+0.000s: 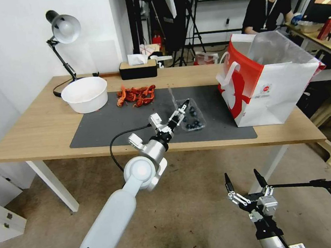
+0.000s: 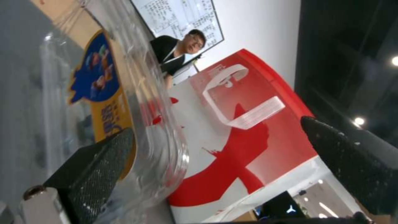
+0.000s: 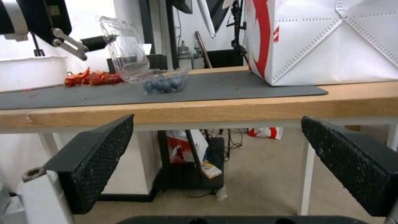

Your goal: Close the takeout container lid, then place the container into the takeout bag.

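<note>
Our left gripper (image 1: 182, 107), fingers spread, touches the raised lid (image 3: 122, 49) of the berry box (image 1: 193, 118) on the grey mat (image 1: 107, 123). We should push gently toward the bag (image 1: 270, 78). Our right gripper (image 1: 244, 182) waits open below.

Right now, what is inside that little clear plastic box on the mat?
Dark blueberries lie in the takeout container's base. The left gripper touches the raised lid, and the fruit is uncovered. They are too small to tell their number.
</note>
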